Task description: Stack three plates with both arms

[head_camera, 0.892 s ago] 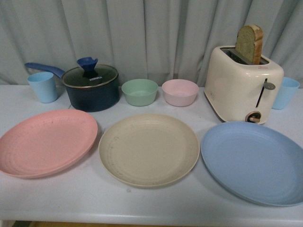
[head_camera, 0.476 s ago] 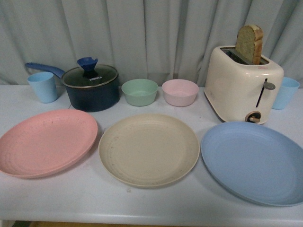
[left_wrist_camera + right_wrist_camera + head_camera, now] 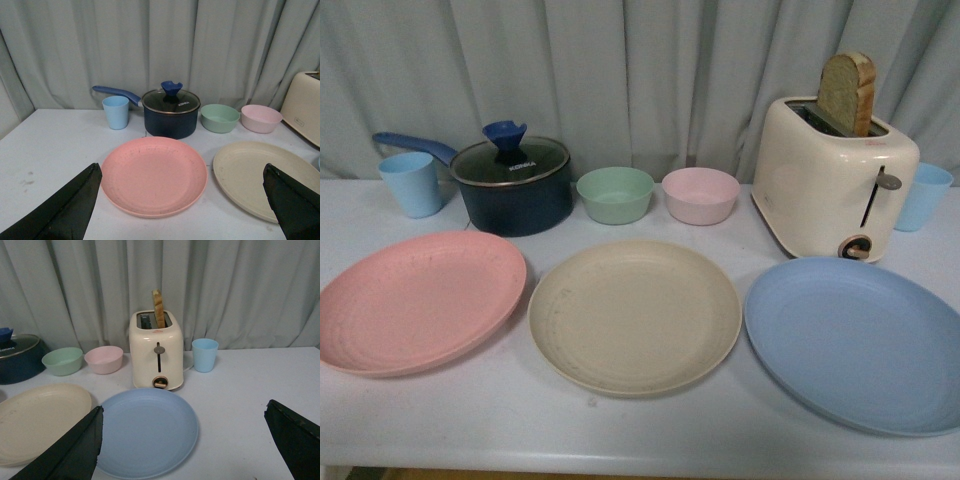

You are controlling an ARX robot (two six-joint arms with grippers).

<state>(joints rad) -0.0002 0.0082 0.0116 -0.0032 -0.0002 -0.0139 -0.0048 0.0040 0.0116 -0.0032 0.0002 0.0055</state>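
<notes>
Bearing blurred white lettering: lid (image 3: 510, 163) behind pink plate (image 3: 417, 300).

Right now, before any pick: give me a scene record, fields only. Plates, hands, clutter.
plates: pink plate left, beige plate middle, blue plate right
plate state: flat on the table, in one row, apart, none stacked
left hand: open, empty, facing the pink plate
right hand: open, empty, facing the blue plate
back row: left cup, lidded saucepan, green bowl, pink bowl, toaster holding a bread slice, right cup
</notes>
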